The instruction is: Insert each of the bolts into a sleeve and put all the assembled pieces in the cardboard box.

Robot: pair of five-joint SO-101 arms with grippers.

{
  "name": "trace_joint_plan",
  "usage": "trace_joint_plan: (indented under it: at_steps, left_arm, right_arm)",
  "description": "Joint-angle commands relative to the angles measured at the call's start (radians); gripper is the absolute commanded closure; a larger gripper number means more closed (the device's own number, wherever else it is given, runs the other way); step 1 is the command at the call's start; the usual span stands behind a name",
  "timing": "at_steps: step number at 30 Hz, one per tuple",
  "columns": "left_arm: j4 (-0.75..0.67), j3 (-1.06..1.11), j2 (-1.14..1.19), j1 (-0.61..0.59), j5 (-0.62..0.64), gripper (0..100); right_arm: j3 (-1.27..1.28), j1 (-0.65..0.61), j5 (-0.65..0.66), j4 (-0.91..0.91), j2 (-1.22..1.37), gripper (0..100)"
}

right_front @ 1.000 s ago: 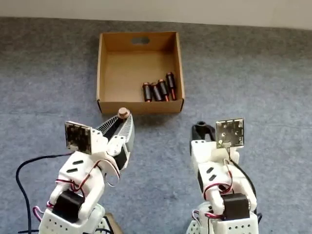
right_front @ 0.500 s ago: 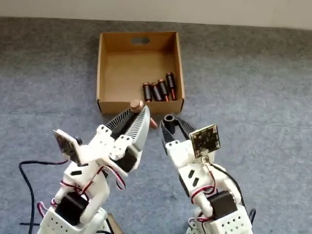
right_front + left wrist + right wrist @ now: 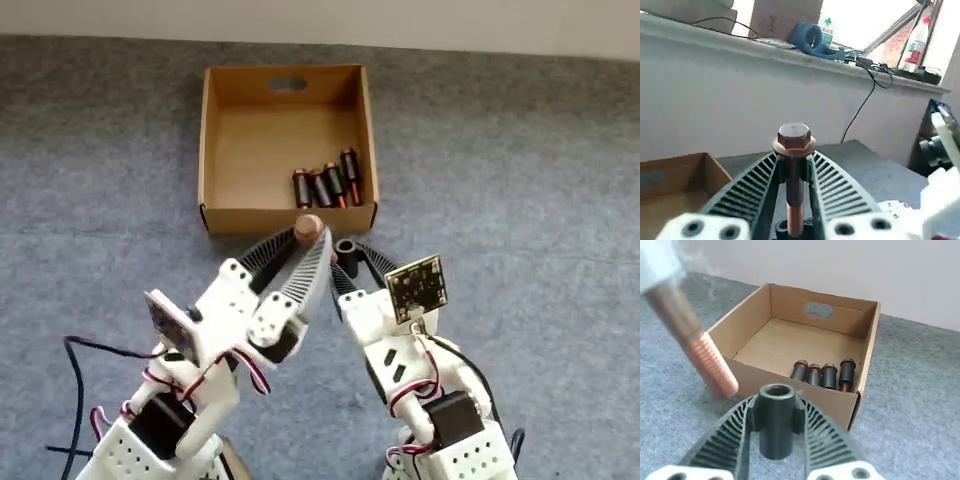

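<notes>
The left hand (image 3: 795,157) is grasping the bolt (image 3: 794,140), the right hand (image 3: 776,400) the sleeve (image 3: 775,430); insertion is pending, likely requiring tip-to-bore alignment.

Bright, even light; faint soft shadows

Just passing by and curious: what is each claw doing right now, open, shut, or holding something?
Left gripper: shut on the bolt.
Right gripper: shut on the sleeve.
</notes>
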Motion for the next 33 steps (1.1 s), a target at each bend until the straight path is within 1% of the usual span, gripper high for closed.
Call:
trace_joint_plan:
  at_steps: [1, 7, 15, 20, 23, 29, 33]
  left_arm:
    - [-0.032, -0.016, -0.007, 0.036, -0.054, 99]
    - [-0.032, -0.002, -0.007, 0.028, -0.055, 99]
    - [-0.046, -0.084, -0.005, 0.028, -0.052, 99]
    - [-0.046, -0.094, 0.002, 0.028, -0.052, 99]
    - [-0.046, -0.131, 0.065, 0.028, -0.052, 99]
    - [-0.043, -0.3, 0.306, 0.028, -0.052, 99]
    - [-0.043, -0.369, 0.409, 0.028, -0.052, 99]
  right_arm:
    - [-0.007, -0.005, -0.006, -0.024, -0.01, 99.2]
    - [-0.008, -0.005, -0.008, -0.024, -0.01, 99.2]
    - [-0.018, -0.005, -0.008, -0.024, -0.012, 99.2]
    - [-0.051, -0.005, -0.009, -0.019, -0.012, 99.2]
    - [-0.054, -0.005, -0.009, -0.019, -0.012, 99.2]
    - [-0.082, -0.004, -0.009, -0.021, -0.012, 99.2]
    - [-0.096, 0.048, -0.009, -0.024, -0.012, 99.2]
